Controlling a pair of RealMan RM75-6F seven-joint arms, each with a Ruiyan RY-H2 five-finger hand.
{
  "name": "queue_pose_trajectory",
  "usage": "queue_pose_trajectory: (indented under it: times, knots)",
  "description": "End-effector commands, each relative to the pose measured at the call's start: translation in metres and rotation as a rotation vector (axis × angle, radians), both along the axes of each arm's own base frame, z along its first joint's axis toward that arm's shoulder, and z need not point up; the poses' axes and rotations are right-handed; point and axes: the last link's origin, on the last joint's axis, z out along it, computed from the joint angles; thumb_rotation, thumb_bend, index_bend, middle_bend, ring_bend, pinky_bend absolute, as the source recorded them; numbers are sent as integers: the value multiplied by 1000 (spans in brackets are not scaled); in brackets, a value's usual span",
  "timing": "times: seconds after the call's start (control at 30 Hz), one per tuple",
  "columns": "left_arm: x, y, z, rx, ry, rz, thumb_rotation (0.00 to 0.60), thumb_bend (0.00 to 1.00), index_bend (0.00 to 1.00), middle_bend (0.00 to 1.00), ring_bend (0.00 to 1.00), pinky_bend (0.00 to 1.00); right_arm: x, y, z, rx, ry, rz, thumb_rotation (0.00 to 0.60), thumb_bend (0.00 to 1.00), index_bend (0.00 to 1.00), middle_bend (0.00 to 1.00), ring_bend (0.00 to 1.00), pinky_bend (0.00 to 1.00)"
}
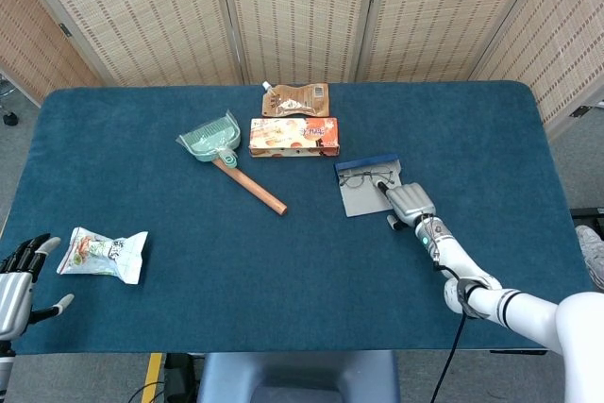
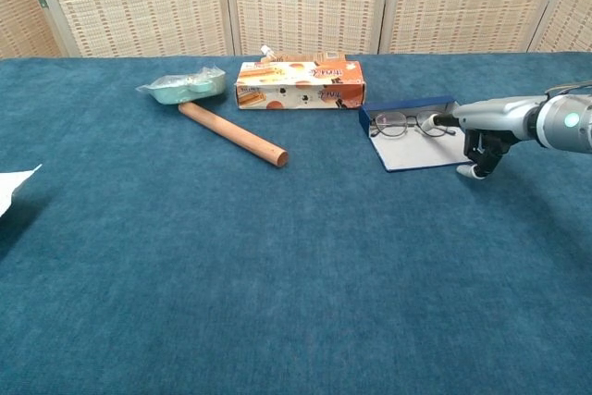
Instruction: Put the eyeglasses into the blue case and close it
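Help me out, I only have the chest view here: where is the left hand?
Observer: The head view shows the left hand over the near left corner of the table, fingers apart, holding nothing.
Operator: And the white scrap at my left edge?
Observer: That is a whole snack packet, lying flat near that hand, apart from it.
Operator: Anything behind the orange box?
Observer: A brown pouch lies flat just behind it.
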Motion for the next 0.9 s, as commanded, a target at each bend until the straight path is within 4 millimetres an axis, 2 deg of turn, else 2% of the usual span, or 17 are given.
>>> queue_pose_trajectory:
  times: [0.03, 0.57, 0.8, 0.9]
  knots:
    - [0, 0, 0, -1, 0, 3, 600, 187, 180, 155, 150, 270, 3, -3, -3, 0, -6, 6, 600, 466, 46, 847, 1000, 976]
    - [-1, 0, 0, 1, 2, 8, 600, 187, 180, 155, 150, 270, 13, -20, -8, -25, -14, 1, 600, 466, 45, 847, 1000, 976]
    - [-2, 1, -1, -2, 0, 6, 600, 187, 180, 155, 150, 270, 9, -5, 3, -31, -24, 35, 600, 465, 46, 843, 1000, 976]
    - [0, 1, -2, -5, -3, -1, 600, 187, 180, 155, 150, 270, 5, 5, 10, -57, -32, 49, 600, 413, 45, 824, 1000, 976]
